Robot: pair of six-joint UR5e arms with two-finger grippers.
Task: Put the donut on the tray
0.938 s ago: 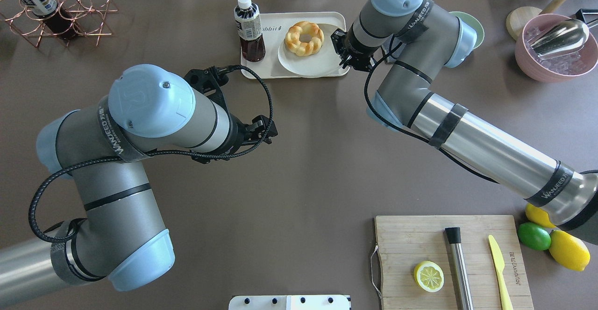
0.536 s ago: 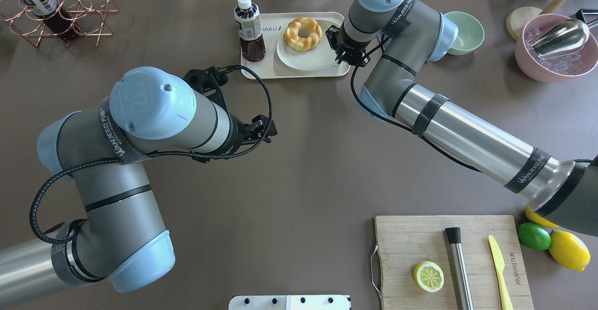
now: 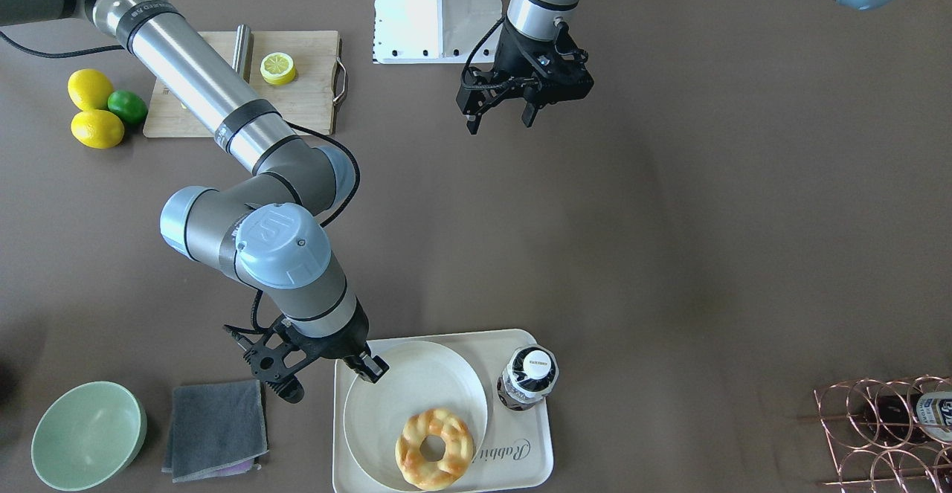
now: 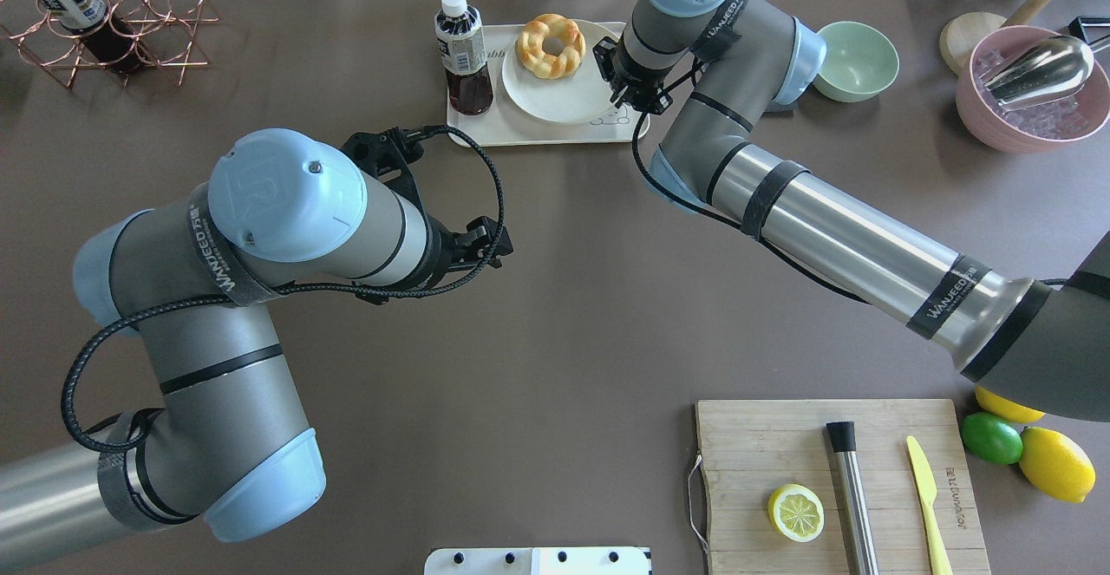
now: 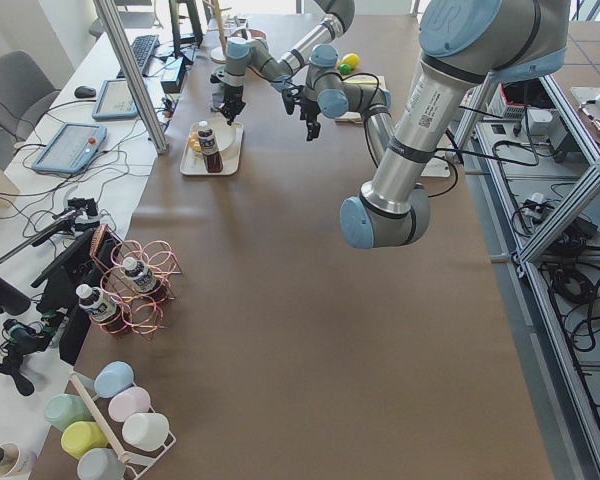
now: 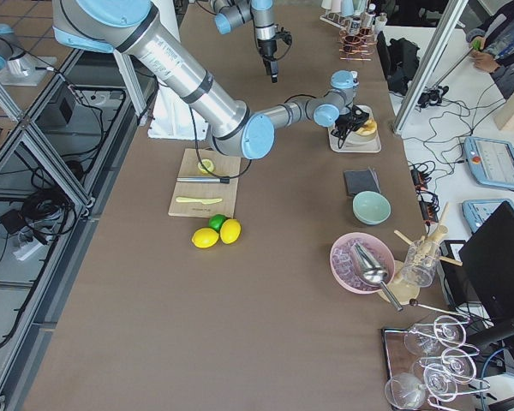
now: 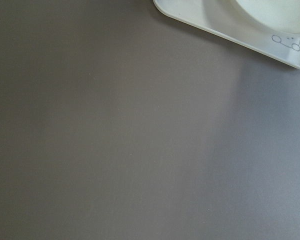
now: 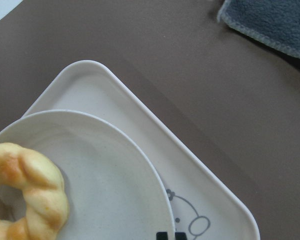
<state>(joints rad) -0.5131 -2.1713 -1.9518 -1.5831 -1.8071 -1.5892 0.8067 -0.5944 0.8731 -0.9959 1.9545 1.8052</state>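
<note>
The golden-brown twisted donut lies on a round white shallow bowl, near its far rim. The bowl stands on the cream-white tray at the table's far middle. My right gripper is shut on the bowl's right rim; the front view and the right wrist view show it there. The donut is apart from the fingers. My left gripper is open and empty above bare table, nearer the robot than the tray.
A dark drink bottle stands on the tray's left end. A grey cloth and a green bowl lie right of the tray. A cutting board with a lemon half is at the near right. A pink bowl is far right.
My right gripper has moved left and away from the robot, and the white bowl with the donut has slid with it across the tray. The left arm has barely moved.
</note>
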